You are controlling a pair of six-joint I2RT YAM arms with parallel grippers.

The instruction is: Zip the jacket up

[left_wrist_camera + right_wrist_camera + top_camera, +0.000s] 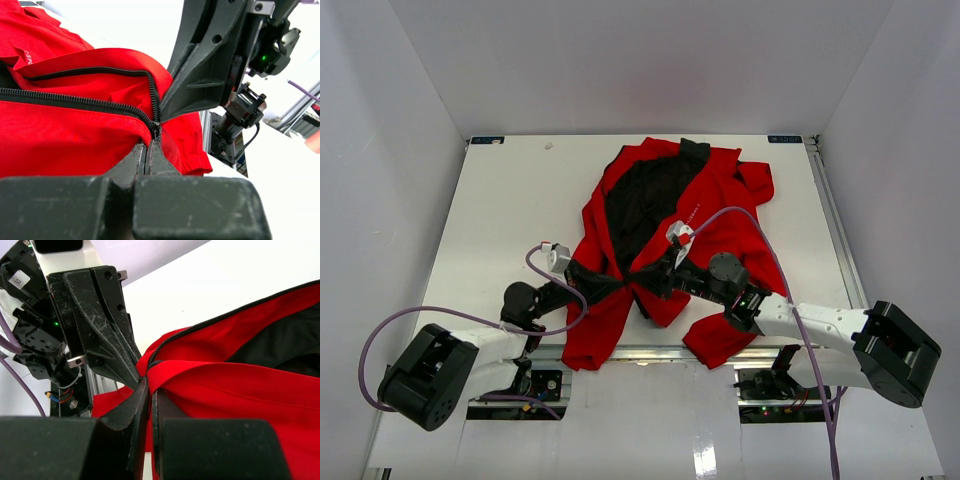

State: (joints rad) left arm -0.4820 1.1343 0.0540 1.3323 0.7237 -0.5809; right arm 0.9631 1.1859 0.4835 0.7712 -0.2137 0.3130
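- From the overhead camera I see the jacket [720, 200] spread on the white table [520, 200], lying open, its collar toward the far edge and its hem at the near edge by the arm bases
- The black lining [645, 195] shows through the open front, with red panels on both sides; both lower corners reach the metal rail by the arm bases
- Both arms reach in toward the same spot, low on the front opening just above the hem
- The left gripper [150, 145] is pressed together, and its tips pinch the jacket right where the two rows of zipper [75, 100] teeth meet
- In the left wrist view one row of teeth runs away to the left along the red fabric, while the other curves up and back over a folded edge
- The right gripper [150, 390] is also squeezed tight, with a fold of red jacket fabric caught between its fingers beside the zipper's lower end
- The two sets of fingertips sit almost touching, nose to nose
- Small white lettering [26, 57] shows on the red fabric at the left wrist view's far left, too small for me to read
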